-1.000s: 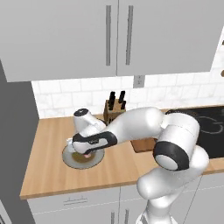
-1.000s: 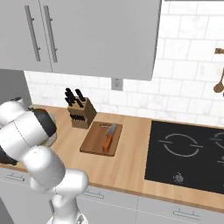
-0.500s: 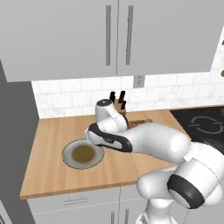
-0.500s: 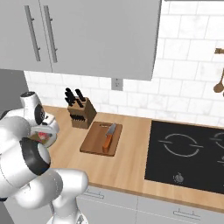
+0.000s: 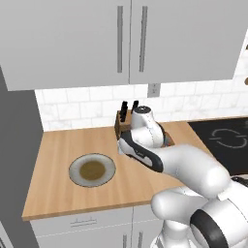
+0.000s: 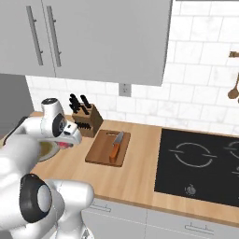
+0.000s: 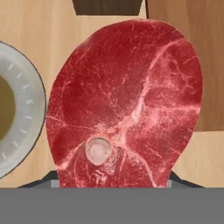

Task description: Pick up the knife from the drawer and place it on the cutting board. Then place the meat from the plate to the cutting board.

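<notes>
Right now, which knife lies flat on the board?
The orange-red-handled knife with the short grey blade; the black-handled knives stand upright in the wooden block.

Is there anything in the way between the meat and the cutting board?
Nothing visible blocks it. The meat hangs in the hand above bare counter, between the plate and the cutting board. The knife already lies on the board's right part, so the left part looks free.
</notes>
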